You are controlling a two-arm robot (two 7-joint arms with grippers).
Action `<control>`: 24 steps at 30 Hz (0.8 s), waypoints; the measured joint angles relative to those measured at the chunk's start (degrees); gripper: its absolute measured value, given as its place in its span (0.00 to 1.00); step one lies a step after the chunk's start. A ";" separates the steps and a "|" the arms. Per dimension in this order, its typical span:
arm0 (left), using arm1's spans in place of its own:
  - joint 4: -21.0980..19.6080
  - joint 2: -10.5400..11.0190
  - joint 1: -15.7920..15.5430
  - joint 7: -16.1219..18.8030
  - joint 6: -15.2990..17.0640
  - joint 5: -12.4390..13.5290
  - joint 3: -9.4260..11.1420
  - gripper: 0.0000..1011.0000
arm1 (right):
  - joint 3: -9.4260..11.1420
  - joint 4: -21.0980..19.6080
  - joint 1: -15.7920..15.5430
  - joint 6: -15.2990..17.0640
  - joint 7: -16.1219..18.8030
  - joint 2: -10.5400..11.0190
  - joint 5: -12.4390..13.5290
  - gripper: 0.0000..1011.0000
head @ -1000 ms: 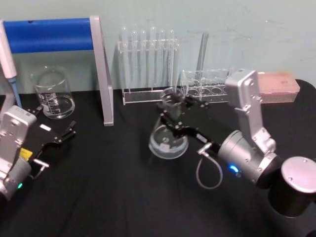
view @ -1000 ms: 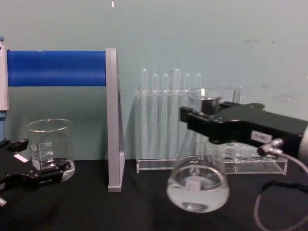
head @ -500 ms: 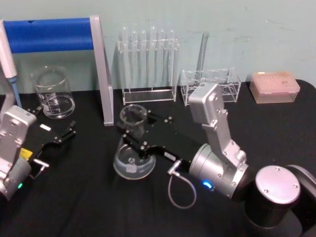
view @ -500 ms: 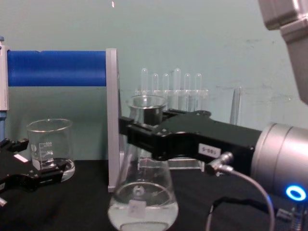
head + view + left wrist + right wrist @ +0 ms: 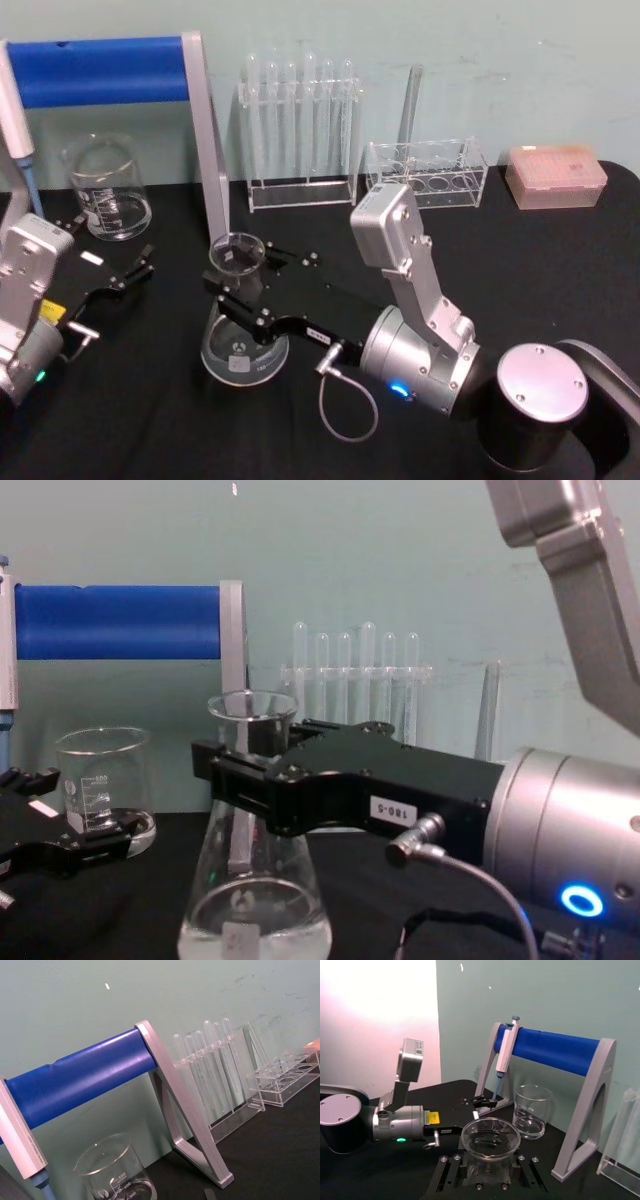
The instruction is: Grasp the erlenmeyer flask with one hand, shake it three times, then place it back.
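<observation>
Now, on the black tabletop [image 5: 150,420] before a teal wall [image 5: 500,60], the right gripper [image 5: 238,291] pinches the upright erlenmeyer flask [image 5: 243,350] by its neck, farther left and nearer the robot than half a second ago. The left gripper [image 5: 106,295] sits spread near the beaker [image 5: 105,190].

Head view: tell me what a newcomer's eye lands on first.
The erlenmeyer flask stands out at centre-left of the black table, its neck clamped by the right gripper on a big silver arm. Behind, the blue-barred stand at far left; the left gripper sits parked, open, at the left edge.
</observation>
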 joint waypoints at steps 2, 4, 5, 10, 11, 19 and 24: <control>0.00 0.00 0.00 0.00 0.00 0.00 0.00 0.99 | 0.20 0.22 0.12 0.09 -0.34 0.03 0.11 0.44; 0.00 0.00 0.00 0.00 0.00 0.00 0.00 0.99 | 0.59 0.47 0.22 0.12 -0.80 0.07 0.15 0.44; 0.00 0.00 0.00 0.00 0.00 0.00 0.00 0.99 | 0.78 0.59 0.26 0.13 -1.01 0.09 0.15 0.44; 0.00 0.00 0.00 0.00 0.00 0.00 0.00 0.99 | 2.80 1.50 0.47 0.05 -3.04 0.27 -0.07 0.44; 0.00 0.00 0.00 0.00 0.00 0.00 0.00 0.99 | 3.15 1.61 0.49 0.04 -3.34 0.28 -0.14 0.44; 0.00 0.00 0.00 0.00 0.00 0.00 0.00 0.99 | 7.22 2.63 0.48 -0.16 -6.40 0.35 -0.59 0.44; 0.00 0.00 0.00 0.00 0.00 0.00 0.00 0.99 | 10.22 3.03 0.10 -0.34 -8.38 0.34 -1.06 0.44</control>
